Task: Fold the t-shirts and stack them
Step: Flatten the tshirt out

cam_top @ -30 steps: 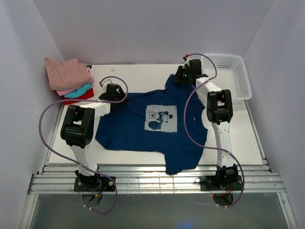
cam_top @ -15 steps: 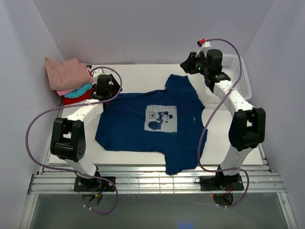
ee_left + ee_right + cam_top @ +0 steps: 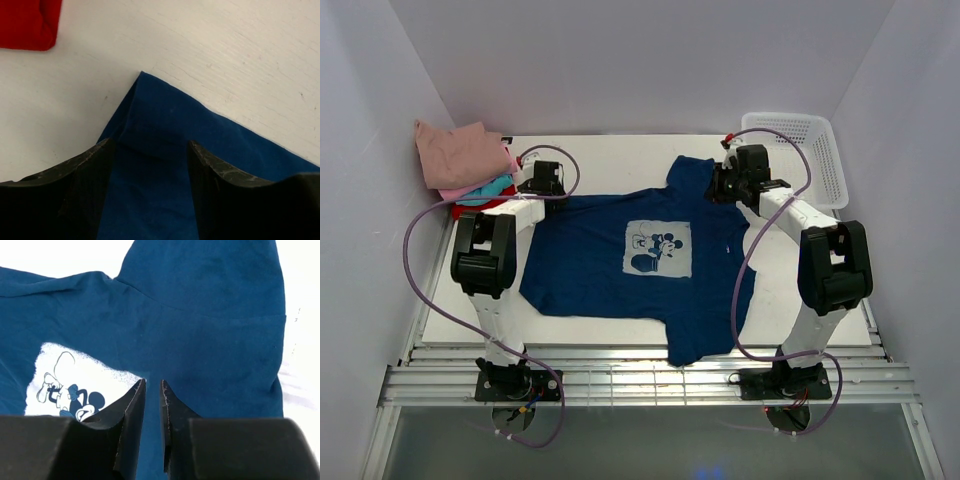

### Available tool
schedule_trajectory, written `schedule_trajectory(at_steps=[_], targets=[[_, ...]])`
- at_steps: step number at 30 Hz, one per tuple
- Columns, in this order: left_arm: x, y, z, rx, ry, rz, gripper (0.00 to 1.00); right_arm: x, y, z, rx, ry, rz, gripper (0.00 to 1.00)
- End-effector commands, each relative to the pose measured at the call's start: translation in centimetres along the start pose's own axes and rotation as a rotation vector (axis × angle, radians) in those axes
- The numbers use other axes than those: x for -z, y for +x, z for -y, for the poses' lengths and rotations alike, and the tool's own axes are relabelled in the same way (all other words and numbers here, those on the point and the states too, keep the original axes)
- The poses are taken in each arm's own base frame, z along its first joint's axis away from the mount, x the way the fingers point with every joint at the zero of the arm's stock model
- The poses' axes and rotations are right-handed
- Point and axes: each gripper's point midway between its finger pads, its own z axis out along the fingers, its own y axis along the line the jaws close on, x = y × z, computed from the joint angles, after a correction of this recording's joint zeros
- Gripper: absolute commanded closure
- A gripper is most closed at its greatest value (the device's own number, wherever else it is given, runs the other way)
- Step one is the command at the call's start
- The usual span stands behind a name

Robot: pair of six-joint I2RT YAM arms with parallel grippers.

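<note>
Top external view: a white counter (image 3: 620,160) carries the navy tee (image 3: 610,270), spread flat with its print up. A mesh basket (image 3: 810,150) sits far right and the folded tees (image 3: 470,165) are stacked far left. The left gripper (image 3: 150,147), spread wide, straddles the navy tee's far hem corner. The right gripper (image 3: 152,382), narrowed to a slit, sits over the cloth between sleeve and print.

A lab test cell: plain white walls (image 3: 620,60) box in a white table (image 3: 610,160) on aluminium rails (image 3: 630,385).
</note>
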Motion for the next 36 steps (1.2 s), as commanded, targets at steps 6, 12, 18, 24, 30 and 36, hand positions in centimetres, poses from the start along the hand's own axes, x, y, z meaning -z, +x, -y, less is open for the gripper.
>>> schedule_trajectory(at_steps=[6,12,18,24,30,36], targets=[[0.6,-2.6,-0.7,0.007,-0.029,0.07,0.3,-1.0,-0.1,-0.6,0.026,-0.019,0.005,0.77],[-0.5,-2.1,-0.4,0.003,-0.015,0.051,0.3,-2.0,1.0,0.1,0.02,0.011,-0.025,0.78],[-1.1,-2.2,-0.2,0.005,-0.013,0.051,0.3,-3.1,1.6,0.8,0.019,0.03,-0.048,0.79],[-1.5,-2.2,-0.4,0.011,-0.02,0.052,0.48,-3.9,2.0,1.8,0.015,0.076,-0.054,0.84],[-1.3,-2.8,-0.2,0.02,-0.015,0.068,0.54,-5.4,-0.7,3.7,0.008,0.174,-0.002,0.76],[-1.3,-4.2,0.3,0.021,-0.005,0.096,0.55,-7.0,-5.5,6.2,-0.005,0.275,0.092,0.71]])
